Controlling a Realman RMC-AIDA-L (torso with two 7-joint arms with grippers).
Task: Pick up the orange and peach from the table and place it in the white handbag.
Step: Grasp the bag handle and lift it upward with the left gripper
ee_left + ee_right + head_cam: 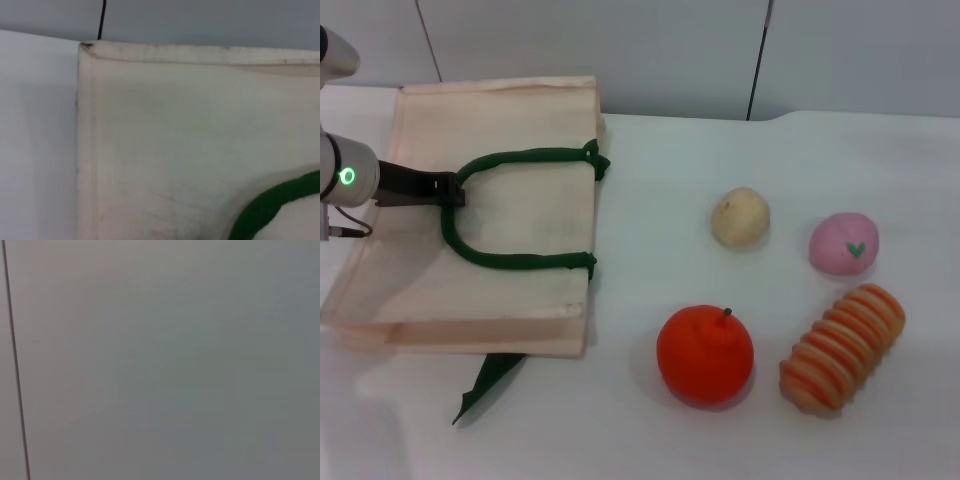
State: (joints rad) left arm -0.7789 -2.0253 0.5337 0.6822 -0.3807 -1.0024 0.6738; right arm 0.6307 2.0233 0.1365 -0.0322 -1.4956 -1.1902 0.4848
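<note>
The white handbag [510,120] lies flat at the left of the table, with its dark green loop handle [520,262] on top. My left gripper [450,190] reaches in from the left and is shut on the bend of that handle. The left wrist view shows the bag's fabric [190,130] and a piece of the handle [270,205]. The orange [705,354] sits at the front middle. The peach [843,243] sits to the right, farther back. Both are apart from the bag. My right gripper is out of view.
A pale-beige ball [739,216] lies left of the peach. An orange-and-tan ridged roll [842,347] lies right of the orange. A green strap end [488,385] sticks out from under the bag's front edge. The right wrist view shows only grey wall.
</note>
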